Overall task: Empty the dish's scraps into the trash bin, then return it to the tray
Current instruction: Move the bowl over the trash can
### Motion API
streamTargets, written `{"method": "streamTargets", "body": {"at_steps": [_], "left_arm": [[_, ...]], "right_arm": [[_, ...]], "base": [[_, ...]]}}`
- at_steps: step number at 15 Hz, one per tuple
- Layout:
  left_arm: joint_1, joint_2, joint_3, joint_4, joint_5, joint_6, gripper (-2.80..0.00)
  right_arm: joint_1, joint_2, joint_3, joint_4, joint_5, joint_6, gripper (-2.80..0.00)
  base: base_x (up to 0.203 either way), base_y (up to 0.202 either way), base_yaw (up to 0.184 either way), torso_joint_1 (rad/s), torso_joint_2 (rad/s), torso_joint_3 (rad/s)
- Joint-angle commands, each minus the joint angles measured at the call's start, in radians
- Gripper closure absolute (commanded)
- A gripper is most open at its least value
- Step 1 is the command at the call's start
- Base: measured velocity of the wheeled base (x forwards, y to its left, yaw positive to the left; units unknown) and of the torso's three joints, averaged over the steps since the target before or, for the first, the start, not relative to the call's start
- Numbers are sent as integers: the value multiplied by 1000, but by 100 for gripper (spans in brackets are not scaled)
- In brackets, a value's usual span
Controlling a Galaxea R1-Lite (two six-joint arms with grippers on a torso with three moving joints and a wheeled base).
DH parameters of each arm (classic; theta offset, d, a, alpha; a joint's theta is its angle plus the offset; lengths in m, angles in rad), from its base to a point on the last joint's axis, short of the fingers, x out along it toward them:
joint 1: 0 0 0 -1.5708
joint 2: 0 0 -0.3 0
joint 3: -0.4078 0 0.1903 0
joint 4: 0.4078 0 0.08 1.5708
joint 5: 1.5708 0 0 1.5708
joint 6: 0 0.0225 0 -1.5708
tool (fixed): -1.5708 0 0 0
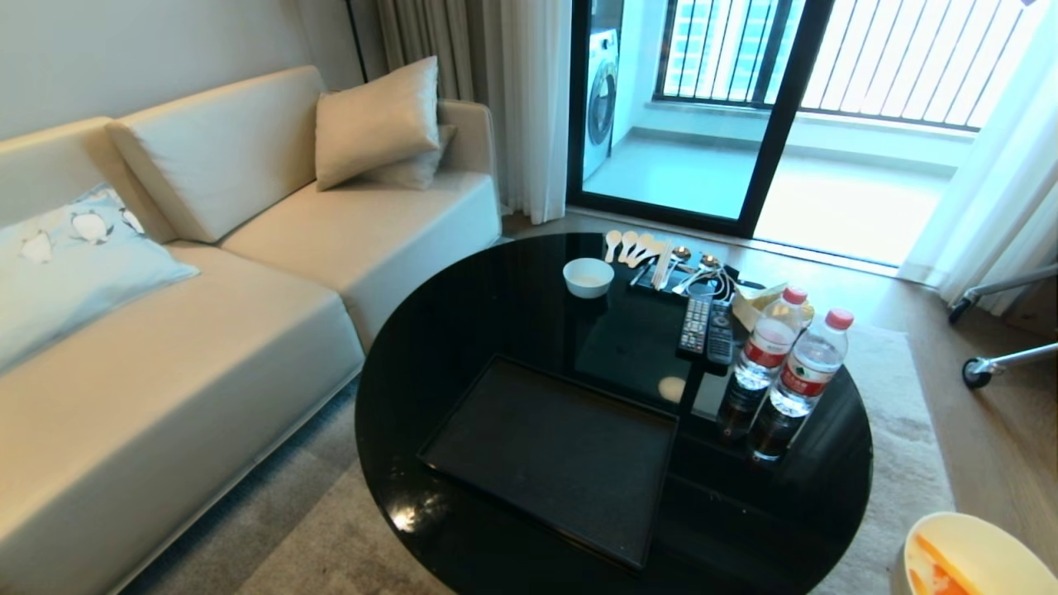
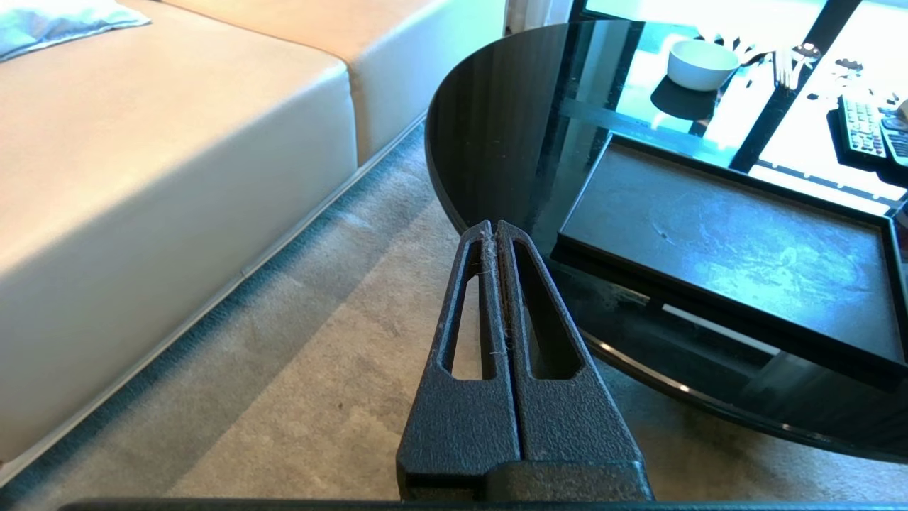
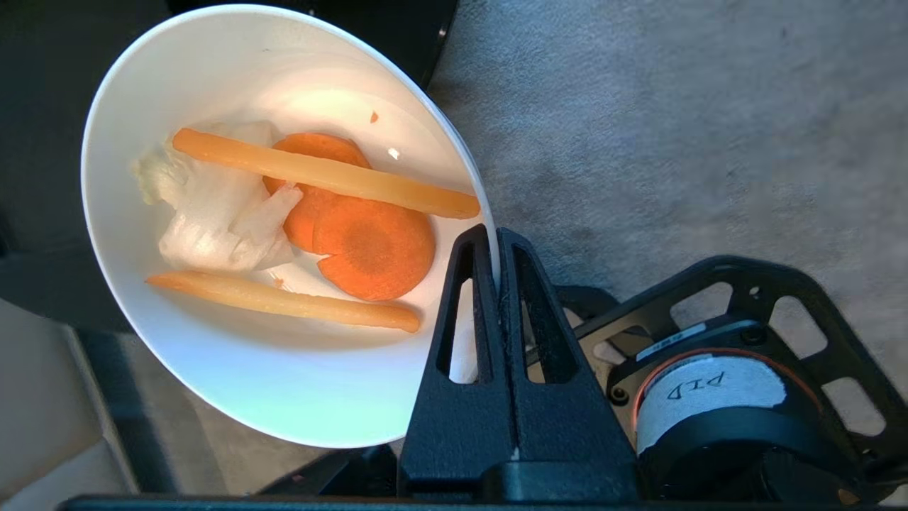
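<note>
The dish [image 3: 234, 369], a deep white bowl, hangs tilted above the grey carpet, off the table's near right side. My right gripper [image 3: 494, 238] is shut on its rim, one finger inside and one outside. The scraps [image 3: 355, 241], orange carrot slices and strips with pale peel, lie inside it. In the head view only part of the dish [image 1: 992, 545] shows, in the bottom right corner. The black tray [image 1: 554, 450] lies bare on the table's near side. The trash bin is out of view. My left gripper [image 2: 494, 227] is shut and parked over the carpet beside the table.
On the round glossy black table [image 1: 463, 330] stand a smaller white bowl [image 1: 588, 277], spoons [image 1: 632, 246], two remotes [image 1: 707, 330] and two water bottles [image 1: 806, 364]. A beige sofa [image 1: 207, 330] runs along the left. A black frame [image 3: 716, 383] shows beside the dish in the right wrist view.
</note>
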Motion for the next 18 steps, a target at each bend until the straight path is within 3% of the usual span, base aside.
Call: {"method": "streamTargets", "body": {"at_steps": [1, 5, 10, 15, 18], "left_arm": [[0, 0, 0, 0, 1, -1, 0], [0, 0, 0, 0, 1, -1, 0], [0, 0, 0, 0, 1, -1, 0], [0, 0, 0, 0, 1, -1, 0], [0, 0, 0, 0, 1, -1, 0]], "right_arm": [[-1, 22, -6, -31, 2, -128, 0], [-4, 70, -5, -173, 3, -300, 0], [-4, 89, -2, -185, 2, -445, 0], [-1, 97, -2, -191, 1, -549, 0], [6, 97, -2, -194, 0, -558, 0]], "base": [[0, 0, 0, 0, 0, 0], [0, 0, 0, 0, 0, 0], [0, 0, 0, 0, 0, 0], [0, 0, 0, 0, 0, 0], [0, 0, 0, 0, 0, 0]]}}
